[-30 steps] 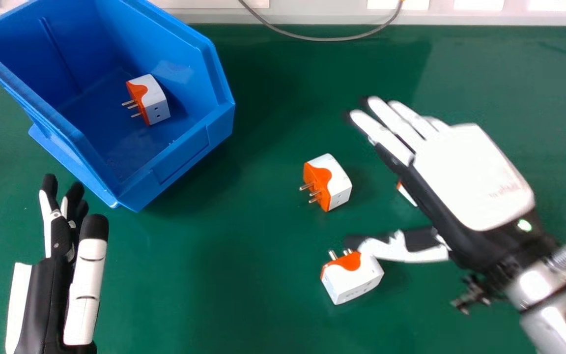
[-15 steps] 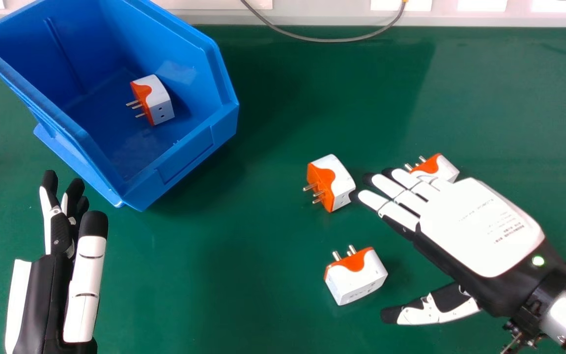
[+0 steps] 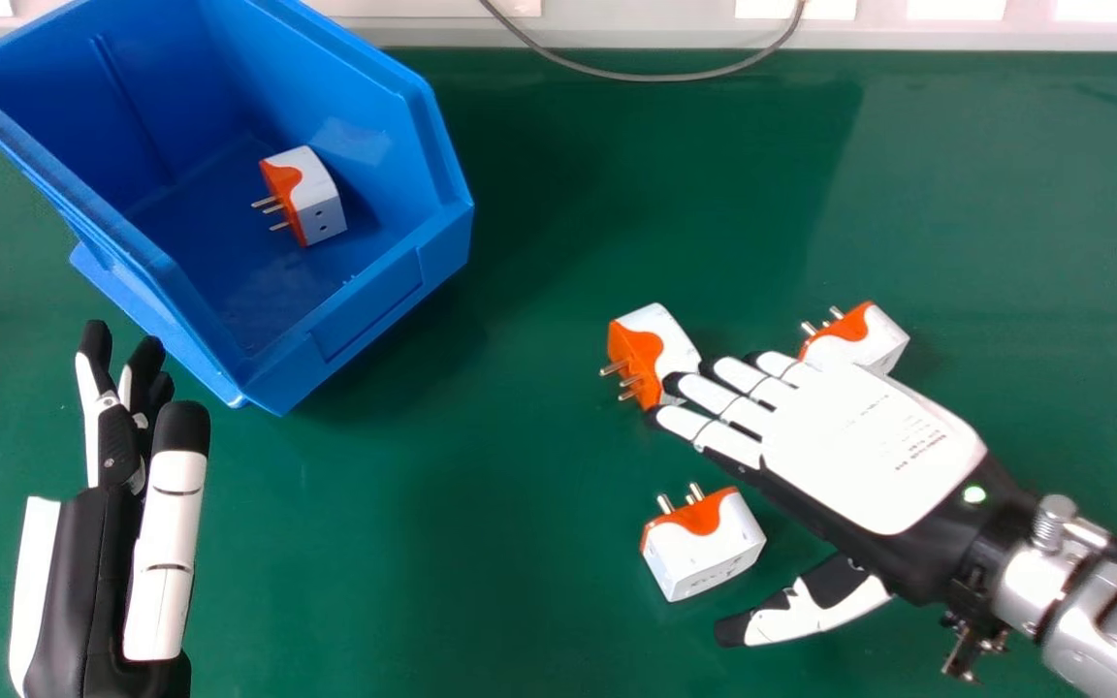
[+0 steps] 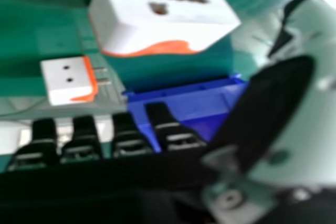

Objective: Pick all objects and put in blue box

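- Change, right hand (image 3: 854, 436): shifted off the far plug (image 3: 874, 341), which was mostly covered one second ago, then brought leftwards across the table (image 3: 529, 291) over the last half second.
- Middle plug (image 3: 636, 349) now partly overlapped by the fingertips in the head view; contact cannot be told.
- Hand state: right hand released, fingers extended, thumb held apart, nothing grasped.
- Left hand (image 3: 166, 553): fingers loosely straight, nothing held; placed at the left of the head view, near the blue box (image 3: 374, 301).
- Plug layout unchanged: the front plug (image 3: 704, 548) is left lying nearer the robot, prongs pointed away from it; the far plug is left beyond the right hand.
- Meaning: an approach seems to be under way, with the middle or front plug likely targeted; no pick made yet. Fingers and thumb would need to be closed round one plug without its neighbour being knocked.
- Progress: judged early, one plug boxed, three to be moved.
- Count, plugs: four in all. Three on the table, one inside the box, the boxed plug (image 3: 316, 199).
- Count, rest: one blue box, two robot hands, one cable (image 3: 655, 78) at the back.
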